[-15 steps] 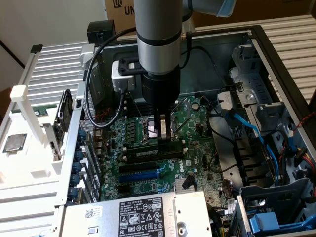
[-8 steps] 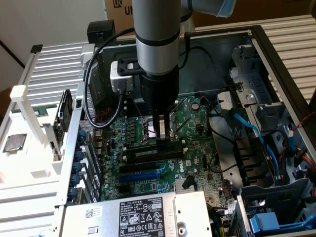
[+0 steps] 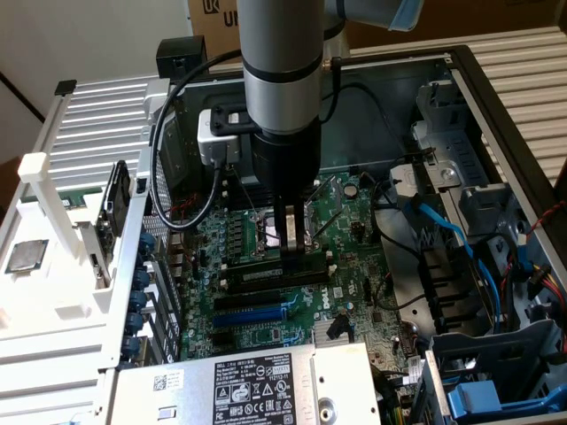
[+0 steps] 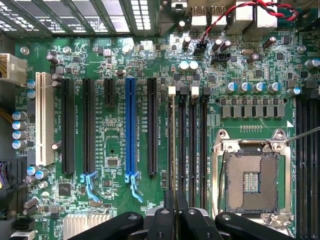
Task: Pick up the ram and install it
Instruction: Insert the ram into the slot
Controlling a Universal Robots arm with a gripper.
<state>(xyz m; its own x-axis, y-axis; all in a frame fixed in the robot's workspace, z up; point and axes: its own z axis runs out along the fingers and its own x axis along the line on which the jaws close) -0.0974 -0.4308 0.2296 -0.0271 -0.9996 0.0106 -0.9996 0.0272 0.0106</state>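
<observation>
The ram [image 3: 257, 277] is a long dark stick with a pale label strip. It stands on edge in the memory slot of its bank farthest from the CPU socket [image 3: 270, 232] on the green motherboard [image 3: 345, 266]. My gripper [image 3: 292, 257] comes straight down from the grey arm, its black fingers shut on the ram's top edge near one end. In the wrist view the ram [image 4: 172, 150] shows edge-on as a thin pale line running away from my gripper [image 4: 175, 207]. Beside it lie the other black memory slots [image 4: 192, 150] with white end clips.
The board sits inside an open computer case [image 3: 496, 106]. A blue expansion slot [image 4: 131, 125] and black slots lie beside the memory slots. The CPU socket [image 4: 252, 180] is bare. Blue cables [image 3: 443, 226] and drive bays are at the exterior view's right, a labelled power supply [image 3: 239, 381] in front.
</observation>
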